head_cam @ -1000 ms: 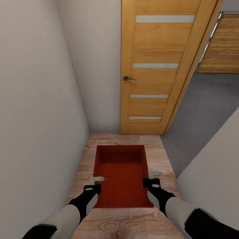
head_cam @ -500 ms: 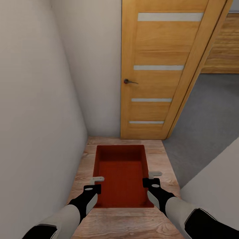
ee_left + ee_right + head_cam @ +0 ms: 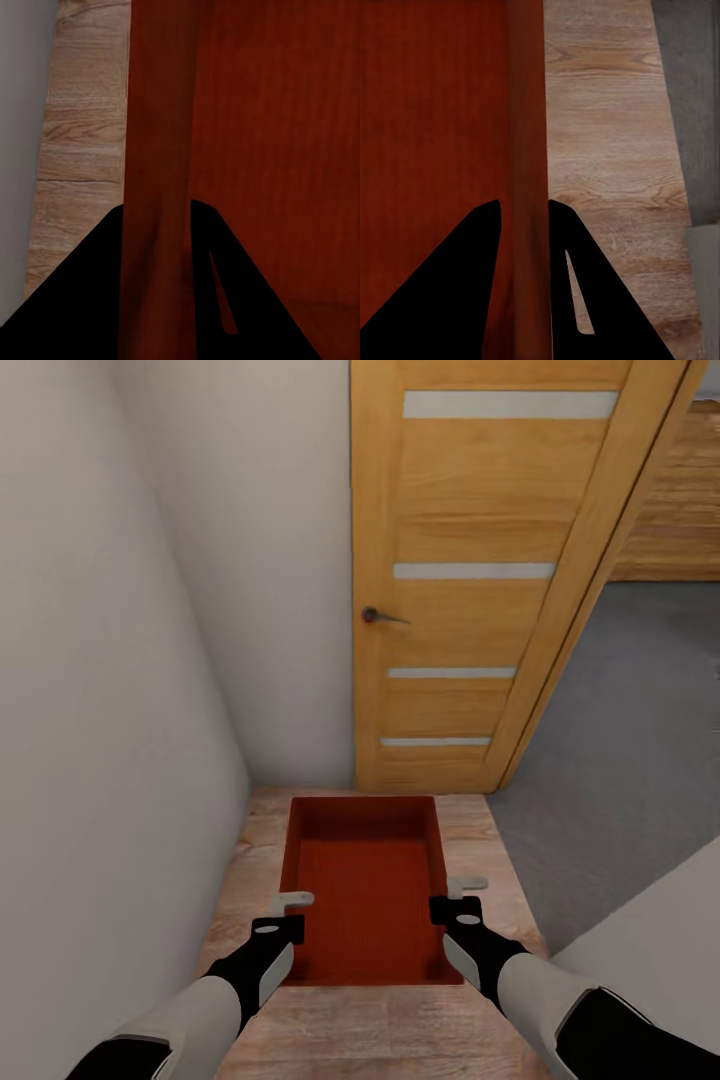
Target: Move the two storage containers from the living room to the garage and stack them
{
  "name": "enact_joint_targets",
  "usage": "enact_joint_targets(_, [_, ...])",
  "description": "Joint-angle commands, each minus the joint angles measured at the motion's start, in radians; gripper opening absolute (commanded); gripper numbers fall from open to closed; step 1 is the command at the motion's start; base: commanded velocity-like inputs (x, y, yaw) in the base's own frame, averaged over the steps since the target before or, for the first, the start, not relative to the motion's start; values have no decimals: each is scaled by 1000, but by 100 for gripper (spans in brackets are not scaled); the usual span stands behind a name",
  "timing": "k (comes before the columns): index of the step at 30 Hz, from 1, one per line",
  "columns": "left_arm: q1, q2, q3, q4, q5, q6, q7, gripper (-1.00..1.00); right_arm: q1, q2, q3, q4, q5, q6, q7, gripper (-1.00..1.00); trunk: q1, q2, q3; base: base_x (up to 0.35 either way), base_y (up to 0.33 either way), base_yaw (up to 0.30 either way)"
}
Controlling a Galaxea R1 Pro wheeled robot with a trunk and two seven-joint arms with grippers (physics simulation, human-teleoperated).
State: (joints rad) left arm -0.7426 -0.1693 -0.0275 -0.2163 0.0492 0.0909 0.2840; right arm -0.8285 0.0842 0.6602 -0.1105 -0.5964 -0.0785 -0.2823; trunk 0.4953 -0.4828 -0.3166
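An orange-red box (image 3: pixel 365 885) hangs over the wood floor (image 3: pixel 470 840) before the oak door (image 3: pixel 470 570). The left gripper (image 3: pixel 283 916) pinches its left wall, the right gripper (image 3: pixel 458 897) its right wall, apparently clamped tight.

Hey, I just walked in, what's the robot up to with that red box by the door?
The robot is carrying an open, empty orange-red rectangular container with both arms. The left gripper clamps one long wall and the right gripper the opposite wall, each wall pinched between the fingers. It stands on a light wood-plank floor, facing an open oak door with frosted strips; grey concrete floor lies beyond.
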Motion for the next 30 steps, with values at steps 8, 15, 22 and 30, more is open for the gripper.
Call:
enact_joint_targets(8, [0, 6, -11, -8, -20, 7, 17, -100, -1, -1, -13, 29, -22, -7, -6, -100, 1, -1, -1, 159, 0, -196])
enact_joint_targets(15, [0, 7, -12, -9, -20, 7, 17, -100, -1, -1, -13, 29, -22, -7, -6, -100, 1, -1, -1, 9, 0, -138])
enact_joint_targets(22, [0, 7, -12, -9, -20, 7, 17, -100, -1, -1, -13, 29, -22, -7, -6, -100, 1, -1, -1, 0, 0, -10])
enact_joint_targets(30, [0, 7, -12, -9, -20, 7, 17, -100, -1, -3, -13, 29, -22, -6, -6, -100, 1, -1, -1, 0, 0, 0])
